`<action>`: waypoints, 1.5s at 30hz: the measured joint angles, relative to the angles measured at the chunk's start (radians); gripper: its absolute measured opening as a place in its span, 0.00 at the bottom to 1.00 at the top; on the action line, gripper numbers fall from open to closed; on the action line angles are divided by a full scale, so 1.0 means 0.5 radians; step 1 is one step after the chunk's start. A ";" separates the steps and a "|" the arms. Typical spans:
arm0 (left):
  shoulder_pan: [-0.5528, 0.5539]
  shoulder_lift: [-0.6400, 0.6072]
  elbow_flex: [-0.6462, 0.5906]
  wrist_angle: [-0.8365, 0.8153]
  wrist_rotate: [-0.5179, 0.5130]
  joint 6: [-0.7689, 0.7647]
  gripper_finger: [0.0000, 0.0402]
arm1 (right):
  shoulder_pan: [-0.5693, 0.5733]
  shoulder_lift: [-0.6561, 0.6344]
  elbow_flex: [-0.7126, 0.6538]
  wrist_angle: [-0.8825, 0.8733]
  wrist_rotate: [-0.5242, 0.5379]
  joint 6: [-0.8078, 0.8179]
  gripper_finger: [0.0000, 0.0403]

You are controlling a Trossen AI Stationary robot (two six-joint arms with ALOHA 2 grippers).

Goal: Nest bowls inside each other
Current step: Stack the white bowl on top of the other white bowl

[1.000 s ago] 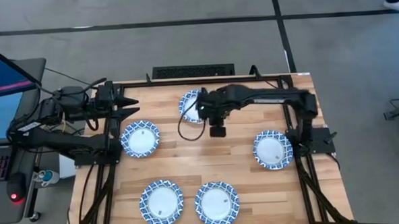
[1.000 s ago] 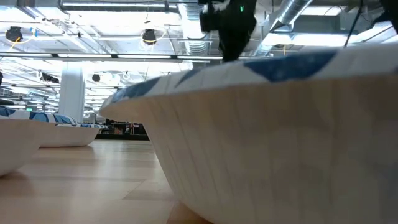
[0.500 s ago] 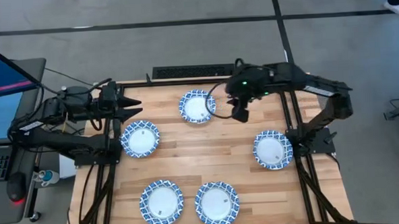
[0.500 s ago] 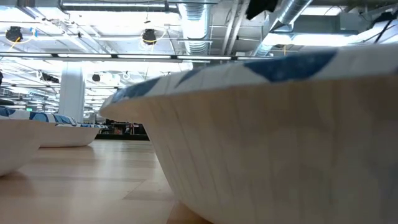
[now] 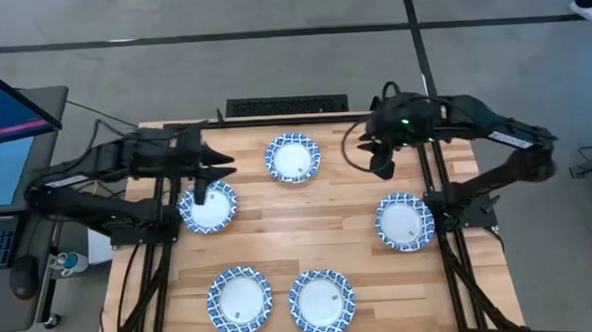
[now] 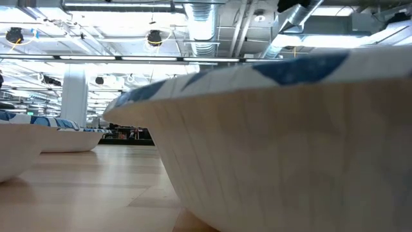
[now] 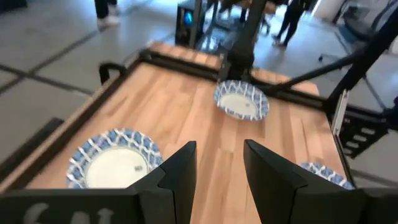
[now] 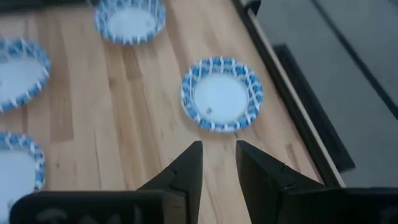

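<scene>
Low view half blocked by one near bowl [image 6: 283, 135], its wall filling lower right; two more rims cut off at left edge. High view: five bowls spread singly on table [image 5: 309, 230], none nested, sixth not made out. Left gripper [image 5: 208, 178] above left-side bowl [image 5: 209, 207], fingers apart, empty. Right gripper [image 5: 381, 163] near far right corner, beside far bowl [image 5: 293, 157], fingers parted, empty.

Bright even overhead light; wrist views motion-blurred; low view ceiling lamps [image 6: 154, 37] glaring.
</scene>
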 joint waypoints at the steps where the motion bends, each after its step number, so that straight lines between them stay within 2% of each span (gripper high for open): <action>1: 0.000 0.051 0.000 0.013 0.007 0.000 0.31 | -0.001 -0.081 -0.116 0.107 -0.001 0.022 0.29; 6: 0.004 0.289 0.000 0.151 0.151 0.125 0.31 | -0.001 -0.481 -0.691 0.633 0.000 0.221 0.29; 9: 0.043 0.350 -0.001 0.157 0.159 0.111 0.31 | 0.002 -0.655 -0.984 1.018 -0.008 0.368 0.29; 14: 0.159 0.357 -0.001 -0.187 0.152 0.008 0.31 | 0.035 -0.749 -1.261 1.410 -0.028 0.379 0.29; 19: 0.231 0.357 -0.003 -0.589 0.143 -0.201 0.31 | 0.058 -0.687 -1.291 1.397 -0.031 0.371 0.29; 24: 0.233 0.300 -0.218 -0.486 0.147 -0.365 0.31 | 0.054 -0.606 -1.293 1.406 -0.031 0.306 0.29; 29: 0.233 0.147 -0.631 -0.283 0.247 -0.712 0.31 | 0.056 -0.549 -1.294 1.443 -0.030 0.306 0.29; 32: 0.232 0.030 -0.798 -0.196 0.279 -0.960 0.31 | 0.057 -0.521 -1.294 1.550 -0.029 0.304 0.29; 36: 0.211 -0.088 -0.896 -0.193 0.291 -1.217 0.31 | 0.056 -0.474 -1.294 1.620 -0.024 0.261 0.29; 41: 0.074 -0.110 -0.960 -0.173 0.260 -1.418 0.31 | 0.097 -0.389 -1.294 1.708 -0.046 0.212 0.29; 45: -0.034 -0.048 -1.063 -0.198 0.221 -1.613 0.31 | 0.157 -0.312 -1.293 1.910 -0.305 0.052 0.29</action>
